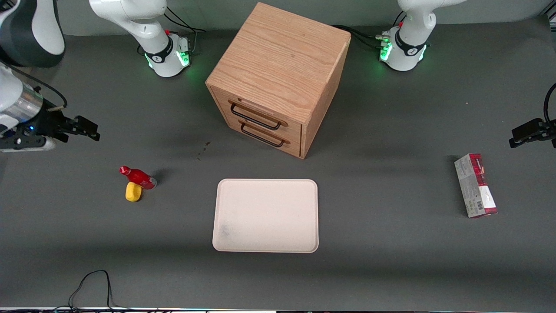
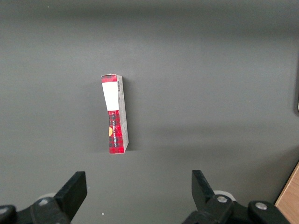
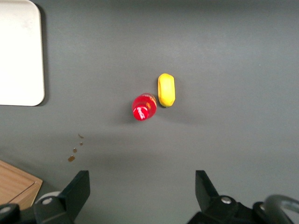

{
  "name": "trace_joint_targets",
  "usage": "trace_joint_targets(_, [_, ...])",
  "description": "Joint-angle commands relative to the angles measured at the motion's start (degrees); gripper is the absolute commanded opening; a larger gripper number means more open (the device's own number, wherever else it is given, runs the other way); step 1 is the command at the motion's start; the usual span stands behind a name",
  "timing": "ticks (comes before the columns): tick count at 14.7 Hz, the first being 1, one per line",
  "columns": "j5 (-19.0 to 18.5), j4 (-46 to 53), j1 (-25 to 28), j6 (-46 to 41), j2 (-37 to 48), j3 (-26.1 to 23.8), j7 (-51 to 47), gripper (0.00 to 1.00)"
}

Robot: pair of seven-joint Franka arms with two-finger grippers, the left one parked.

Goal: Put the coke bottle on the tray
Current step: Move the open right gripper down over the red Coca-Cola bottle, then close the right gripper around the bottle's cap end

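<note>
The claw point(image 3: 141, 191), fingers spread wide and holding nothing, hangs well apart from the coke bottle point(image 3: 144, 107) on the table.

Tray point(image 3: 21, 51) cut by frame edge; hand point(image 3: 140, 193) fingers only partly in frame.

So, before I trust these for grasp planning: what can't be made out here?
- Coke bottle: whether it touches the yellow lump; too close in both views.
- Gripper, open above the table, toward the working arm's end: its arm is cut by the front view's edge.
- Wooden cabinet: drawers shut, contents hidden.
</note>
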State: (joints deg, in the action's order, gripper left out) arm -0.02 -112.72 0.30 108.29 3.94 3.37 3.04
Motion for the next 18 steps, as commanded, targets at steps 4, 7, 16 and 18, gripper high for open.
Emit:
trace_joint_targets(4, [0.9,-1.2,1.7,7.5,-7.3,0.5,0.9,1.0])
trace_joint_targets(7, [0.9,-5.1,1.9,13.9,-9.2,0.5,0.9,1.0])
trace_joint_targets(16, [0.9,-9.5,2.2,22.2,-13.2,0.5,1.3,1.0])
trace_joint_targets(18, [0.8,-9.3,2.2,23.2,-14.1,0.4,1.5,1.0])
